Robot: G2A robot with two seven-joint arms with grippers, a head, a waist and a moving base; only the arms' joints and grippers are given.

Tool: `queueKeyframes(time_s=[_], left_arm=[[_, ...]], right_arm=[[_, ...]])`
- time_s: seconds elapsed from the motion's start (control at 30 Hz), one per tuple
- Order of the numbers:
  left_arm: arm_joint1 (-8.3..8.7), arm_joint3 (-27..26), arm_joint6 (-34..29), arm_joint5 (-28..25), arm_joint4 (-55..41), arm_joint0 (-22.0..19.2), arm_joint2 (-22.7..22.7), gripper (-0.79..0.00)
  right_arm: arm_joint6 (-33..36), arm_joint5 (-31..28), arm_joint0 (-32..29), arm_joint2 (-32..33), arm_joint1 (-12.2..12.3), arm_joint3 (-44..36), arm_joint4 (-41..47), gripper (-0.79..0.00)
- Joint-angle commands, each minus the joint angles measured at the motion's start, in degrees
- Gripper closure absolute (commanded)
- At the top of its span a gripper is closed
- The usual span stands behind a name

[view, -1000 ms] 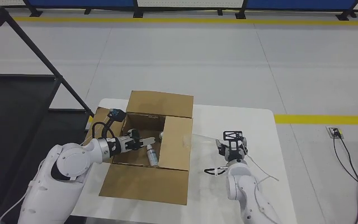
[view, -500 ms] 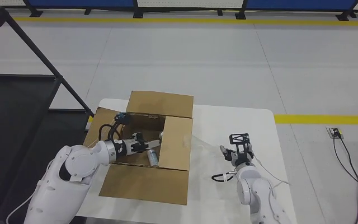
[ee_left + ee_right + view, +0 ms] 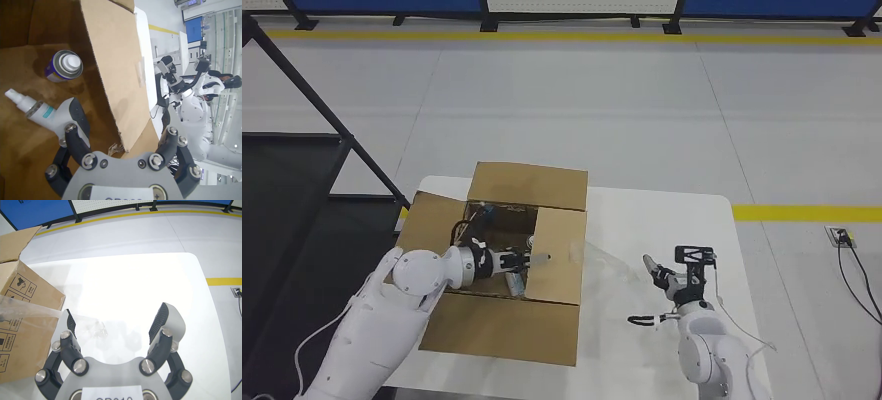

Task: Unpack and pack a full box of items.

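Your left wrist camera shows what the top view blurs: a spray bottle [image 3: 28, 107] lying in the box [image 3: 113, 56], its base hidden behind one finger of the left gripper [image 3: 121, 109], and a can [image 3: 63, 66] upright beyond. That gripper is spread wide, holding nothing. The right gripper [image 3: 116, 311], likewise open and empty, hangs near the table's [image 3: 132, 275] right edge

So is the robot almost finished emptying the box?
Not yet. Done: the box is open, and a clear plastic sheet lies beside it on the table. In hand: nothing; the left gripper is open astride the box's side flap, the right gripper open over the table. Left: the spray can standing and the spray bottle lying inside need to come out, then packing.
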Motion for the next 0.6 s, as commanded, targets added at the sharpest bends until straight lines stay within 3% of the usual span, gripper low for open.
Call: queueKeyframes(time_s=[0.0,0.27,0.57], left_arm=[[-0.6,1.8,1.1,-0.9,-1.4,-1.0,1.3,-0.785],[-1.8,4.8,3.2,-6.0,-6.7,-2.6,2.2,-0.785],[-1.56,1.4,4.5,-8.8,-10.0,-0.9,-0.4,-0.785]], right_arm=[[-0.3,-0.6,-0.4,0.5,0.1,-0.2,0.6,-0.785],[-0.5,-3.6,-0.1,3.2,0.6,0.1,2.8,-0.785],[-0.5,-6.0,1.1,4.8,1.0,1.0,4.3,-0.785]])
